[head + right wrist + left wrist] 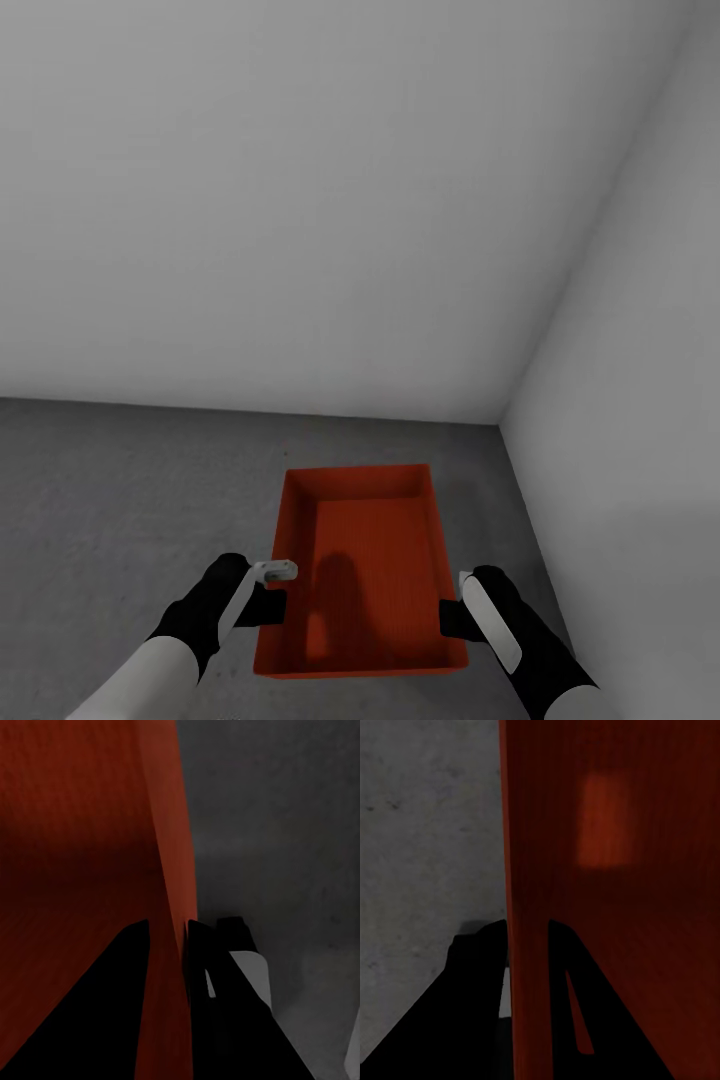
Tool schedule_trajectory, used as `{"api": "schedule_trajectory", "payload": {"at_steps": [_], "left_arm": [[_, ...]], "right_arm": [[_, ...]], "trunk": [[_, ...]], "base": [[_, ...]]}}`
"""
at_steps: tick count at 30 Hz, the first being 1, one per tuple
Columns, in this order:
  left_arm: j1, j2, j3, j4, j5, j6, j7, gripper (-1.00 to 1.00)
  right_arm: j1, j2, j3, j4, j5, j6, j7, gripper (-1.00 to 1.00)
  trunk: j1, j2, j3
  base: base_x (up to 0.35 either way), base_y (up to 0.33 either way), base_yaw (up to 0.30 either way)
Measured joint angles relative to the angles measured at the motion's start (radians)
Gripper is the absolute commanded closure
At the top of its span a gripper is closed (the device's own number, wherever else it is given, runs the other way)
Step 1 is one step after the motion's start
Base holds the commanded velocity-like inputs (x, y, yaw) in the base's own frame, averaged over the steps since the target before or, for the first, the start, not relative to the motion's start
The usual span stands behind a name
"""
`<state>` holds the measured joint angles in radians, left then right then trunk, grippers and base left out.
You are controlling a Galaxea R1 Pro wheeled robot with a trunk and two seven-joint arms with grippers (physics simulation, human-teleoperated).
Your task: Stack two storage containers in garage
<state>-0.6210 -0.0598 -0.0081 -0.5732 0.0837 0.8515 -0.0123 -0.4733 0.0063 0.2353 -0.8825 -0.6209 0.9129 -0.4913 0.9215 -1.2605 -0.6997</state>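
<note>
Bare grey garage corner, concrete floor (120, 500) below: orange bin (365, 560) near the right wall, left gripper (277, 590) and right gripper (452, 612) each pinching a long side wall, likely for level two-handed lowering.

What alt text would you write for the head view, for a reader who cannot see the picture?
An orange-red storage container is held between two black grippers, the left gripper on its left wall and the right gripper on its right wall. Below it lies the dark grey concrete floor, near a corner of plain grey-white walls.
</note>
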Motion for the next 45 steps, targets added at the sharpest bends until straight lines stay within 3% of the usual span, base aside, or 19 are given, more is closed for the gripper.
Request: {"api": "schedule_trajectory", "payload": {"at_steps": [45], "left_arm": [[0.000,0.000,0.000,0.000,0.000,0.000,0.000,1.00]], "right_arm": [[0.000,0.000,0.000,0.000,0.000,0.000,0.000,1.00]], "trunk": [[0.000,0.000,-0.071]], "base": [[0.000,0.000,0.000]]}}
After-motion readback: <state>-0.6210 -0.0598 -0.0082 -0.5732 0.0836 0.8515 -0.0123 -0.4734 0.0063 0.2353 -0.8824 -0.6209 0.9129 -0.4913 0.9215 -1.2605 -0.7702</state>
